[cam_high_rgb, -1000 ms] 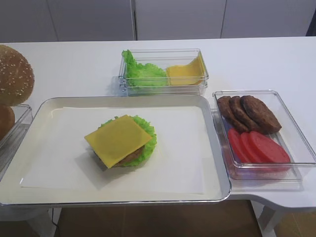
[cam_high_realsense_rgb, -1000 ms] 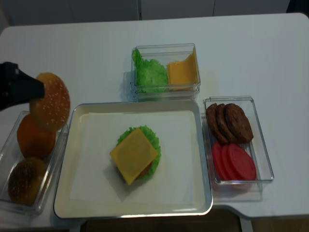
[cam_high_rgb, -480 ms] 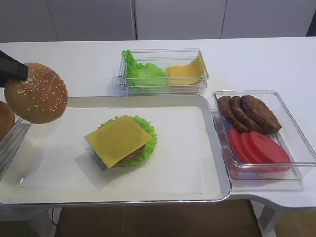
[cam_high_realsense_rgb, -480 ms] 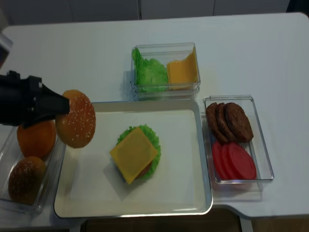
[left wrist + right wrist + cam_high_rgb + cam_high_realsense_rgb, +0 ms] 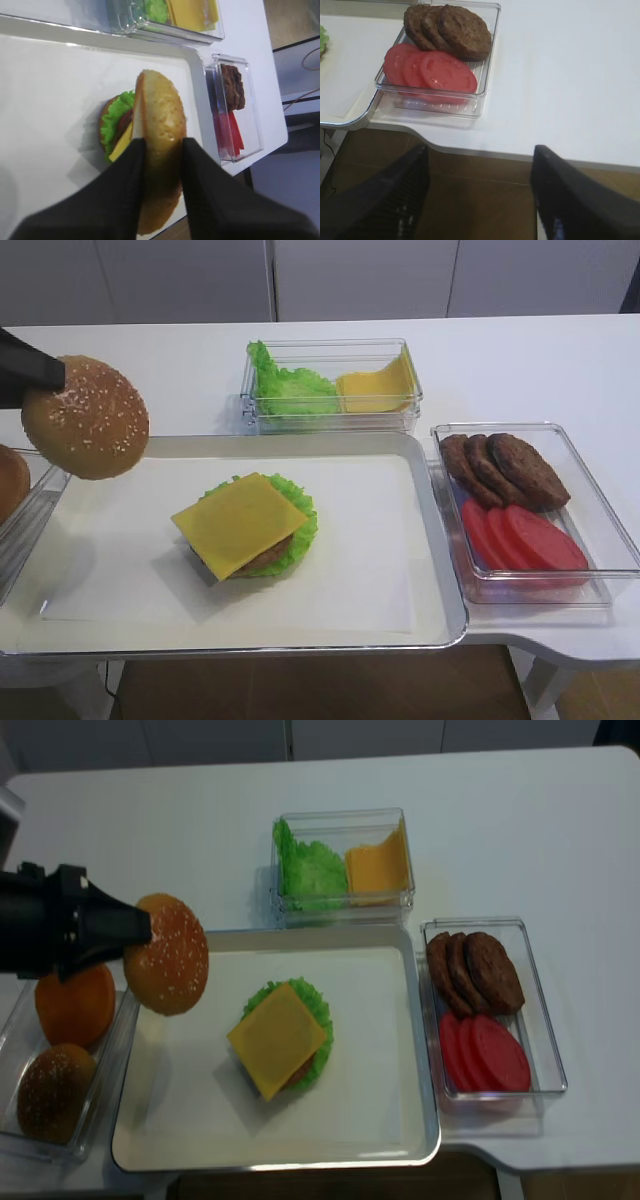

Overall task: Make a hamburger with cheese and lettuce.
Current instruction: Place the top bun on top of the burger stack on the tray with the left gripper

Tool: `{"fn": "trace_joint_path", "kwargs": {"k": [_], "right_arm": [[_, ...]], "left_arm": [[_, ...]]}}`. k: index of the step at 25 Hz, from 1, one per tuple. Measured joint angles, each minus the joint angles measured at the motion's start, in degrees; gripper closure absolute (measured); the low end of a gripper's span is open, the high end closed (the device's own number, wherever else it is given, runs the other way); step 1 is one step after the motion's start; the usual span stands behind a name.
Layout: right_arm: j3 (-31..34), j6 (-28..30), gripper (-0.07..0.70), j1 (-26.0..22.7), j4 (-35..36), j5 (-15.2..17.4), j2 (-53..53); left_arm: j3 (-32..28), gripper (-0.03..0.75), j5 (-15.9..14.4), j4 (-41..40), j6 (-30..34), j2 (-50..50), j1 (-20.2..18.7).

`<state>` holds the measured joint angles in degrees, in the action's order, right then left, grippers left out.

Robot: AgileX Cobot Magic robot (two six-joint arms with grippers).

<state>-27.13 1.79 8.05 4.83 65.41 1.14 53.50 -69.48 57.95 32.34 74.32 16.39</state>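
Observation:
On the white tray (image 5: 420, 540) lies a stack of frilly green lettuce (image 5: 298, 502), brown patty (image 5: 268, 554) and square yellow cheese (image 5: 238, 522); the cheese also shows in the realsense view (image 5: 278, 1039). My left gripper (image 5: 135, 950) is shut on a sesame-seeded bun top (image 5: 86, 432), held on edge above the tray's left end, left of the stack. In the left wrist view the bun (image 5: 159, 150) sits between my black fingers (image 5: 131, 170), with the lettuce (image 5: 113, 125) behind it. My right gripper (image 5: 477, 175) is open and empty, off the table's front edge.
A clear box at the back holds a lettuce clump (image 5: 290, 388) and bent yellow slices (image 5: 378, 388). A clear box on the right holds dark patties (image 5: 505, 468) and tomato slices (image 5: 520, 538). A bin at the left holds more buns (image 5: 70, 1005).
My left gripper has carried the bun top rightwards, from over the bun bin to above the tray's left end, nearer the stack. The stack and right gripper have not moved.

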Motion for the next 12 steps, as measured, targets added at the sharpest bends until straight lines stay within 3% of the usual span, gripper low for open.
{"fn": "trace_joint_path", "kwargs": {"k": [6, 12], "right_arm": [[0.00, 0.00, 0.153, 0.00, 0.00, 0.00, 0.00], [0.00, 0.00, 0.153, 0.00, 0.00, 0.00, 0.00]], "left_arm": [[-3.61, 0.541, 0.37, 8.11, 4.49, 0.00, 0.00], [-6.74, 0.541, 1.21, 9.97, 6.39, 0.00, -0.47]]}}
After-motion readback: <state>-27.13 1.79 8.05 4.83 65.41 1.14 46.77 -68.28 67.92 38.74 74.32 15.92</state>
